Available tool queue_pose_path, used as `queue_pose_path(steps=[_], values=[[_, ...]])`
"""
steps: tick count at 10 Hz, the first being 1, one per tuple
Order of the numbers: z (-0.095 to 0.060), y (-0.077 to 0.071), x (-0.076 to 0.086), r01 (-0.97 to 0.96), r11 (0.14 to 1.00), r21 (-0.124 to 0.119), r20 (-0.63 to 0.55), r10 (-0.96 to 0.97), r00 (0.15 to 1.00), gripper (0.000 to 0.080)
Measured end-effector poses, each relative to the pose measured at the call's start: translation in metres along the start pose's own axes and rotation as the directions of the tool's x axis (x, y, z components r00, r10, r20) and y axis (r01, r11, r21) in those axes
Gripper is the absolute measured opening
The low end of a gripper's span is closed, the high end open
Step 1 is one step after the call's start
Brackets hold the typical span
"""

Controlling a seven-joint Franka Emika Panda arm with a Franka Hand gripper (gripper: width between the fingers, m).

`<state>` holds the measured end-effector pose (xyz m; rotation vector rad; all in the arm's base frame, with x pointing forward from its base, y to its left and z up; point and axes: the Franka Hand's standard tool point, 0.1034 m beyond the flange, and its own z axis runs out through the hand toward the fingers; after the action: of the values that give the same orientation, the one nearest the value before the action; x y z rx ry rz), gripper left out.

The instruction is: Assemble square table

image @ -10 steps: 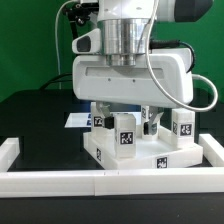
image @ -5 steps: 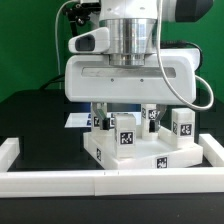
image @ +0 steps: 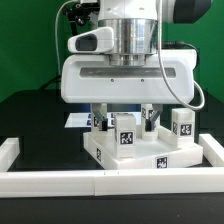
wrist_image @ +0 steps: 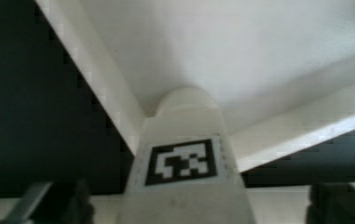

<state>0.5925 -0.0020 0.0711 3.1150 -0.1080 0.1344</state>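
The gripper (image: 122, 118) hangs straight down over the square table panel (image: 140, 155), and its two dark fingers (image: 148, 117) stand wide apart, one on each side of a leg (image: 125, 133) that stands upright on the panel. In the exterior view there is a gap between each finger and this leg, so nothing is gripped. The gripper body above is a broad, smooth, rounded white housing with a shiny metal cylinder on top of it.

The panel is made of matte white plastic, thick and flat, with a raised rim and a small black-and-white tag on its near edge. It lies on the black table (image: 30, 115), just behind the long low white wall (image: 60, 182) at the near side, toward the exterior view's right. The wall looks blocky, with square ends that rise at both corners.

The legs are small white blocks, each with a square printed tag on the face. The middle one is between the fingers. Another leg (image: 181, 126) stands at the exterior view's right on the panel, and one more (image: 99, 121) is at the left, partly hidden behind the left finger.

In the wrist view the middle leg (wrist_image: 186, 140) is seen from close: it has a rounded foot, a smooth pale surface and a pixel-pattern tag, a little blurred. Behind it the white panel (wrist_image: 245, 50) shows its sharp straight rim against the black table (wrist_image: 41, 110). The dark tips of the fingers (wrist_image: 58, 205) appear on both sides of the leg.

Far behind on the left lies the flat thin marker board (image: 74, 120), only partly visible.
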Motion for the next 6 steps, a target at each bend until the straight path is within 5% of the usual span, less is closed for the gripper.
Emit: queue_pose_path(steps=[2, 6], values=[[0.0001, 0.0, -0.0001, -0.04, 0.999, 0.0, 0.0, 0.04, 0.999, 0.0285], [0.0003, -0.0004, 0.0, -0.294, 0.956, 0.007, -0.001, 0.294, 0.956, 0.0288]])
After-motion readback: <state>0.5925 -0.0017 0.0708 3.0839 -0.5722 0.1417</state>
